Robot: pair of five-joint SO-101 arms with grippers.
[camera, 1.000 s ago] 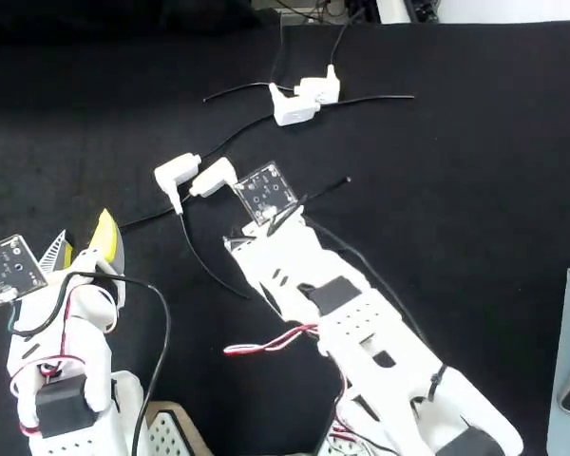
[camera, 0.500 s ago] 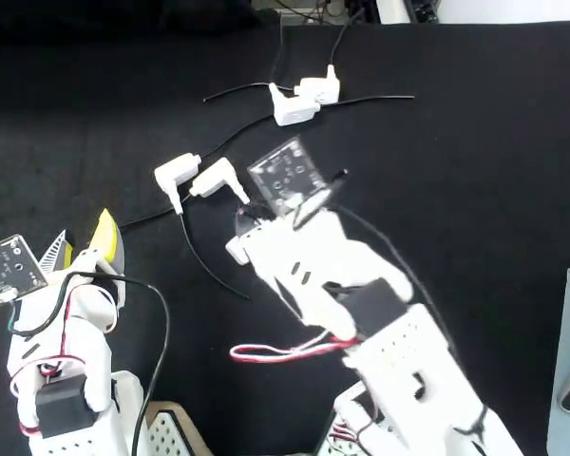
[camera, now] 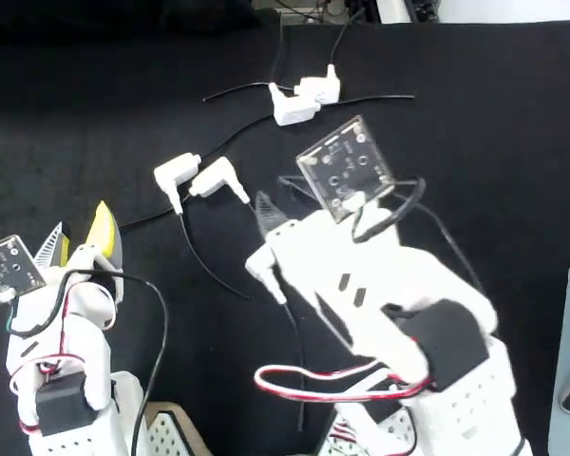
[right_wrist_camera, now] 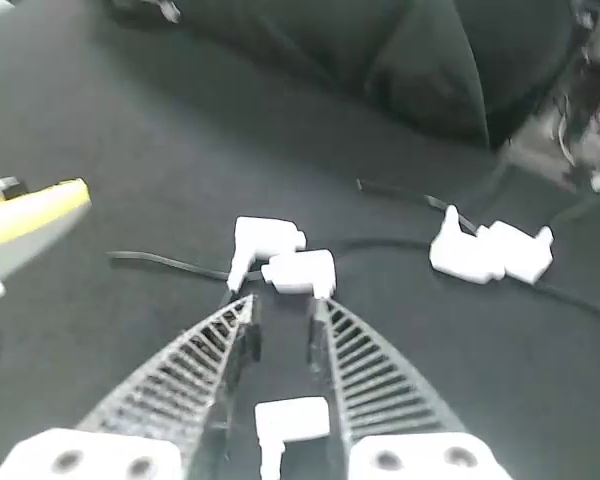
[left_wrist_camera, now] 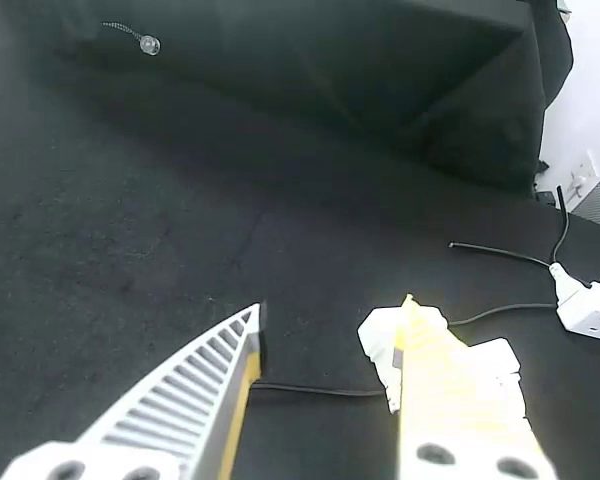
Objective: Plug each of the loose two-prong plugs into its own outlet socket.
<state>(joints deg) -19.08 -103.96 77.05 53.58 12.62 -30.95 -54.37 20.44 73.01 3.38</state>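
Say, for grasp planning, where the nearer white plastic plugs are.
High view: white plastic plugs lie side by side left of centre, beyond the right gripper.

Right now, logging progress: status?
Left gripper open. Right gripper closing empty above white two-prong plug. Two other white plugs loose on black table. Black cords around white outlet sockets.

Five white plug pieces lie on the table [camera: 494,133]: a far pair [camera: 304,99], a near pair [camera: 213,178] and one by the right gripper.
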